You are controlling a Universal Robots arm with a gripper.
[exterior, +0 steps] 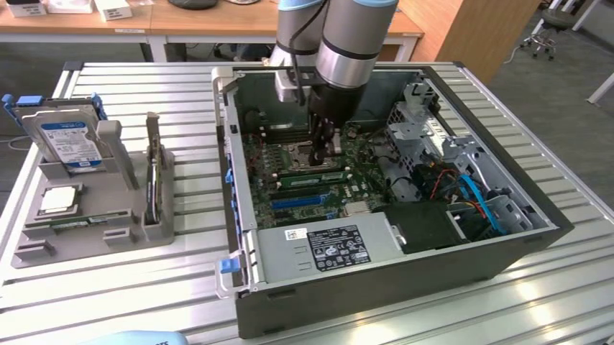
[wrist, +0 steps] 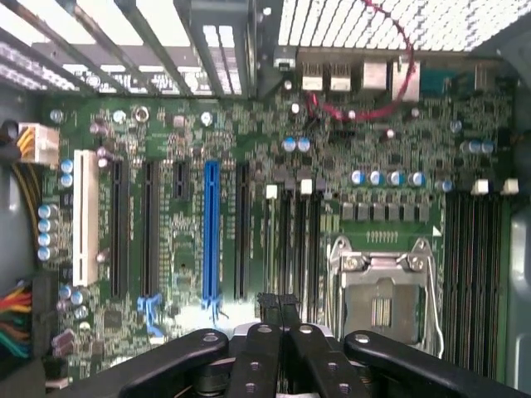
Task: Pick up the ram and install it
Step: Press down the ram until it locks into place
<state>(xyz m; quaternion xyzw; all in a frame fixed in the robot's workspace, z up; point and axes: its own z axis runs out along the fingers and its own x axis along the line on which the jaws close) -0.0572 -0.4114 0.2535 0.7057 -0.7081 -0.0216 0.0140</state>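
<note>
My gripper reaches down into the open computer case, over the motherboard. Its black fingers are pressed together, shut, with nothing visible between them. The tips hang over the end of the narrow memory slots, next to the silver processor socket. In the exterior view a long green stick with a pale label, the ram, lies along the slots just in front of the fingertips. Whether the fingers touch it I cannot tell.
On the exterior view's left a grey tray holds a hard drive, a square silver processor chip and another green stick. Inside the case are the power supply, a drive cage and blue cables.
</note>
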